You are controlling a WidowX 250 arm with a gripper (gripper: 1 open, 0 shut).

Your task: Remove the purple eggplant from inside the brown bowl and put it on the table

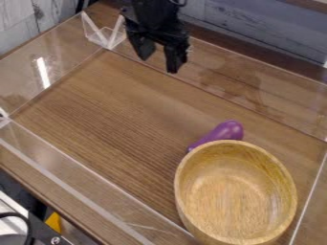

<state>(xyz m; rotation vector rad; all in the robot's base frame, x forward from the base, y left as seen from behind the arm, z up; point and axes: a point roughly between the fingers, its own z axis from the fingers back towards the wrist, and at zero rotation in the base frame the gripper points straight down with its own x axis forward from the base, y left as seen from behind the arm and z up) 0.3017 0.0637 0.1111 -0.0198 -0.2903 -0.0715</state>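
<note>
The purple eggplant lies on the table, just behind the far rim of the brown bowl and partly hidden by it. The bowl stands at the front right and its inside looks empty. My gripper hangs at the far side of the table, well away from both, with its dark fingers apart and nothing between them.
Clear acrylic walls run around the table's edges. A clear angled piece stands at the back left, next to the gripper. A grey plank wall is behind the table.
</note>
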